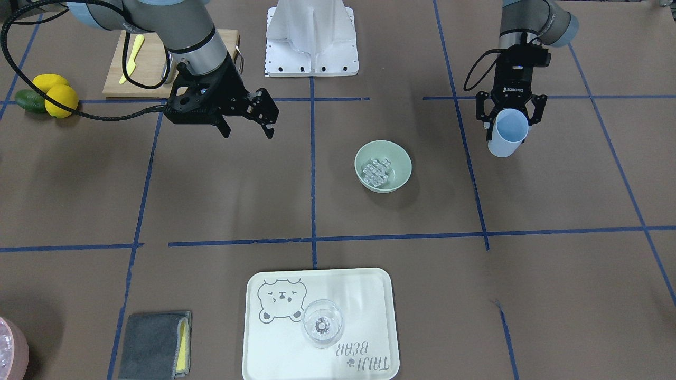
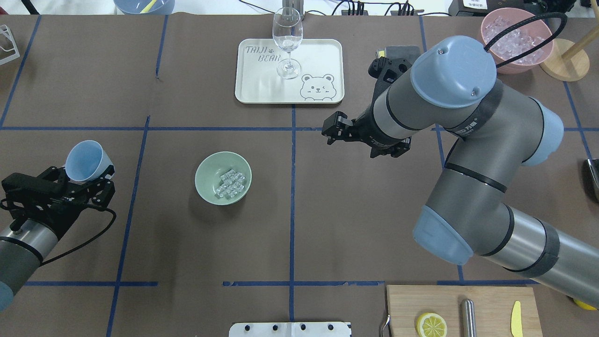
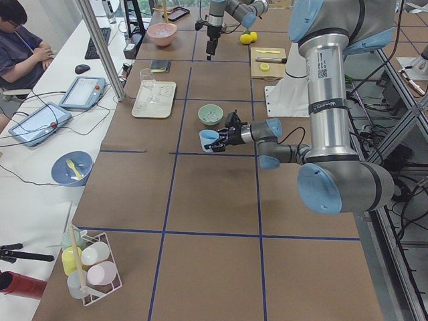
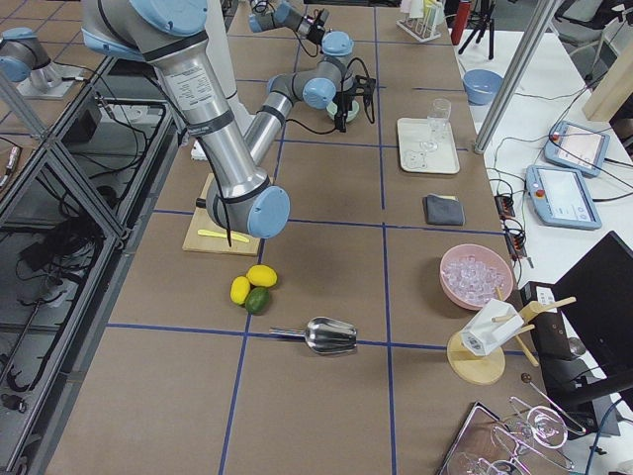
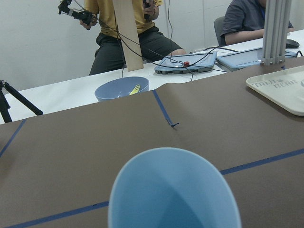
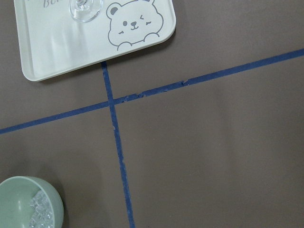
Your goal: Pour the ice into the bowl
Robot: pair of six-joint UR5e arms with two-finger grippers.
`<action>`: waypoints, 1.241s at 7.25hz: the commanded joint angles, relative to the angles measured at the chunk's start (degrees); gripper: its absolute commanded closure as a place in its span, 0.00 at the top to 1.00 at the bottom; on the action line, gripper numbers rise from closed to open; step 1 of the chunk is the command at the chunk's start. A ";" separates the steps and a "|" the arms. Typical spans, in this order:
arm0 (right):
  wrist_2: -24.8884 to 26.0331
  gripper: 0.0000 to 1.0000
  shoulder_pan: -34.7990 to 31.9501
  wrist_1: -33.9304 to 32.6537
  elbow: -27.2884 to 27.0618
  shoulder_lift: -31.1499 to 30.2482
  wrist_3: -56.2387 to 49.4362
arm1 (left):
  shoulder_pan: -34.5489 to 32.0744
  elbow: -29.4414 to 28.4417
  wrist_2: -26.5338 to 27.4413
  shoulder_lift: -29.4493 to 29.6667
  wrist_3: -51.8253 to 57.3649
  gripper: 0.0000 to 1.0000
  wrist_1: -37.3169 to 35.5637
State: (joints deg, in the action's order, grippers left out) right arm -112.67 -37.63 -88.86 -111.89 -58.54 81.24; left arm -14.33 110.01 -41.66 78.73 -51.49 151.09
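Right now the ice (image 2: 229, 183) lies heaped inside the green bowl (image 2: 204, 180) on the brown table (image 2: 327, 224); well off to one side, the left gripper (image 2: 85, 178) is clamped around a light blue cup (image 2: 86, 160). The right gripper (image 1: 248, 126) hangs above the table with its fingers spread, gripping nothing.

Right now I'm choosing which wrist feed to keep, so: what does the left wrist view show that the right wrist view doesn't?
Only the left wrist view: the light blue cup rim close up, a blue bowl with a yellow utensil on the white desk, and seated people. Only the right wrist view: the mint-green bowl with the ice in it, and the wine glass foot. Both: the cream tray and the brown table cover with blue tape lines.
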 commanded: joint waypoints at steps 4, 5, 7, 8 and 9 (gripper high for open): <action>0.00 1.00 -0.16 0.01 0.01 -0.52 -0.12 | -0.09 0.12 -0.53 14.85 11.13 0.00 -22.02; -0.09 1.00 -0.34 0.01 -0.08 -0.61 -0.12 | -0.09 -0.05 -0.44 17.75 14.89 0.00 -26.16; -0.09 1.00 -0.86 0.01 0.01 -0.78 -1.52 | 0.09 -0.06 -0.18 20.75 17.45 0.00 -33.18; -0.53 1.00 -1.04 0.01 -0.08 -1.05 -1.79 | 0.09 -0.14 -0.09 24.16 20.95 0.00 -39.15; -0.62 1.00 -1.13 0.01 -0.08 -1.05 -1.79 | 0.26 -0.49 1.57 25.76 21.42 0.00 -44.17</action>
State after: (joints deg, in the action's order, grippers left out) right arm -113.07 -38.58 -88.86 -111.94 -59.48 79.67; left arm -14.20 109.80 -41.41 101.90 -31.88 113.41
